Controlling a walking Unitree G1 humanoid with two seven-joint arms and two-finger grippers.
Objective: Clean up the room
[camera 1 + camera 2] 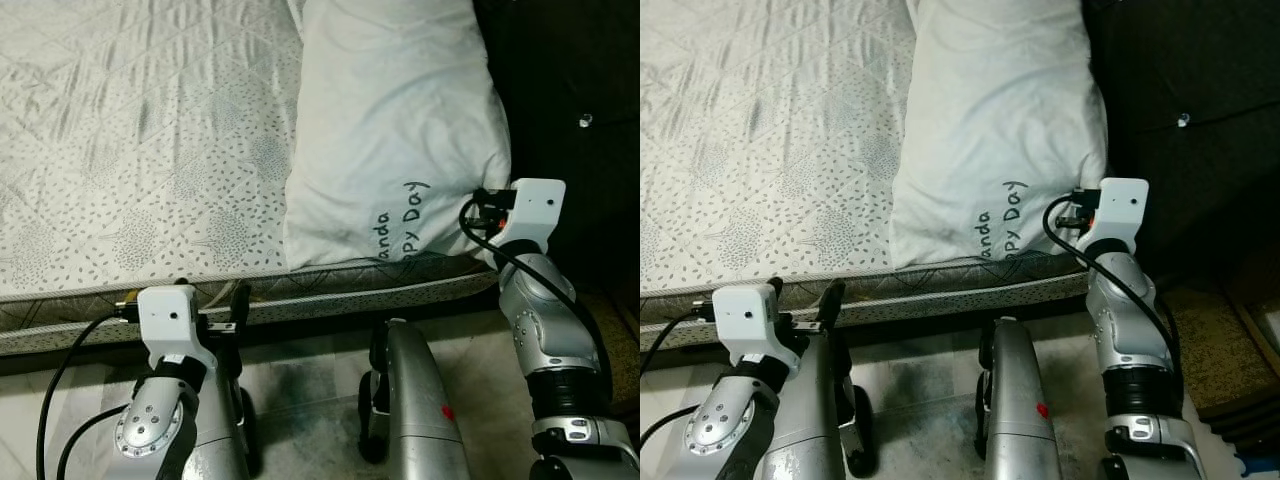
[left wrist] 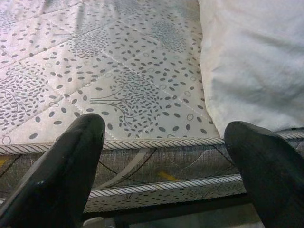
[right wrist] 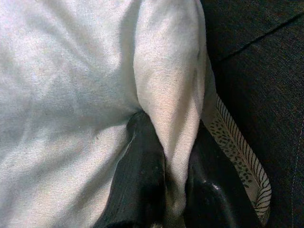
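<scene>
A white pillow [image 1: 400, 130] with dark lettering lies at the right end of the bed, against a dark headboard [image 1: 570, 100]. My right gripper [image 3: 173, 190] is shut on a fold at the pillow's [image 3: 71, 95] near right corner; the cloth is pinched between its black fingers [image 3: 142, 180]. My right arm [image 1: 530, 290] reaches up to that corner. My left gripper [image 2: 166, 166] stands open at the mattress edge, with nothing between its fingers [image 2: 66, 171]. The left arm [image 1: 175, 340] sits low before the bed.
The mattress [image 1: 140, 150] has a pale quilted cover with a grey leaf print and a corded edge [image 2: 142, 142]. Tiled floor [image 1: 310, 400] lies between me and the bed frame. A brown surface [image 1: 1215, 340] sits on the right below the headboard.
</scene>
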